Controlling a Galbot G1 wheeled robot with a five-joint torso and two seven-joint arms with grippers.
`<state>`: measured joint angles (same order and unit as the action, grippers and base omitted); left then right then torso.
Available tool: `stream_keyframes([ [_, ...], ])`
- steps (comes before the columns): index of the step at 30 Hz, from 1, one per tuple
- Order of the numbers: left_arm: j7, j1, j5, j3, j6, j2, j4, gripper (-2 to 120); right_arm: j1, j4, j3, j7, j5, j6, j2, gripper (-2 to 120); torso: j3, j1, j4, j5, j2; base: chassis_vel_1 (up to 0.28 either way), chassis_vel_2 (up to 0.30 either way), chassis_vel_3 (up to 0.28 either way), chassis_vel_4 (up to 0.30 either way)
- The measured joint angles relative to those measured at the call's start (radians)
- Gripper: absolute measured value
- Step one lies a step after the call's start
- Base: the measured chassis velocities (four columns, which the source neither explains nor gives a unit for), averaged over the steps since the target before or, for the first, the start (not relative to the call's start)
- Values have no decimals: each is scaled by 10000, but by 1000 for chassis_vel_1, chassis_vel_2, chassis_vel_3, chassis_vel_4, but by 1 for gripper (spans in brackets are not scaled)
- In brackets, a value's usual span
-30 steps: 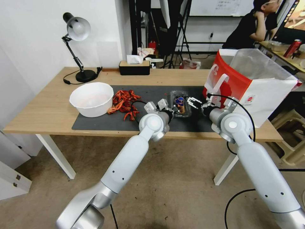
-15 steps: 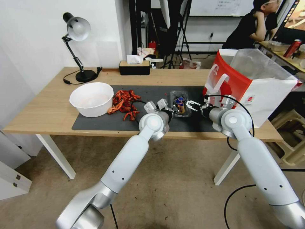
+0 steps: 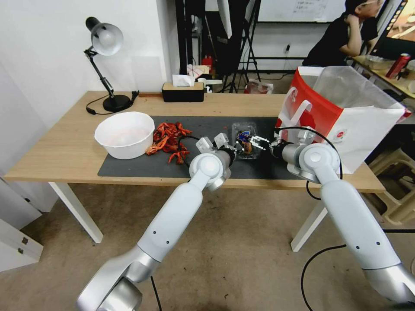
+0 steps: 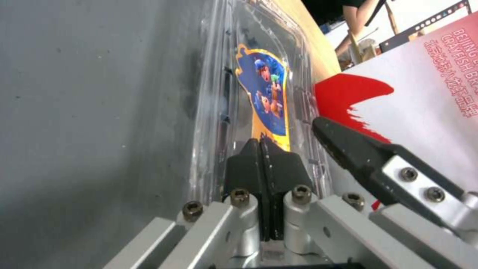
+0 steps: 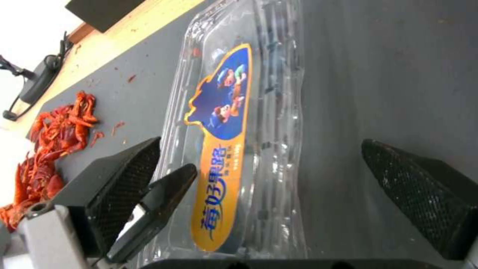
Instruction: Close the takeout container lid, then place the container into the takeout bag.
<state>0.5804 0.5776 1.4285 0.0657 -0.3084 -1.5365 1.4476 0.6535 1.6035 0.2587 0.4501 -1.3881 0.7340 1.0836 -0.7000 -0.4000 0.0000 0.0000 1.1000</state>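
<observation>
The left gripper (image 4: 261,149) has its jaws closed together, touching the container (image 4: 259,86). The right gripper (image 5: 279,179) has wide jaws with the lid (image 5: 234,123) between them.

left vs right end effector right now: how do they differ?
The left end effector has its fingers pressed together, with the tips at the near edge of the takeout container; the right end effector is spread wide, one finger on each side of it. The left reaches in from the robot's left, the right from the bag side. Both sit low over the dark mat at the container.
</observation>
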Motion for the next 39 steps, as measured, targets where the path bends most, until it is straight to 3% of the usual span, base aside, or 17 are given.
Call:
stream_keyframes([
  [39, 49, 11, 13, 40, 50, 69, 179, 0, -738, -941, -500, 243, -819, -26, 280, 100, 1, 1, 0, -1, 1, 0, 0, 0, 0],
])
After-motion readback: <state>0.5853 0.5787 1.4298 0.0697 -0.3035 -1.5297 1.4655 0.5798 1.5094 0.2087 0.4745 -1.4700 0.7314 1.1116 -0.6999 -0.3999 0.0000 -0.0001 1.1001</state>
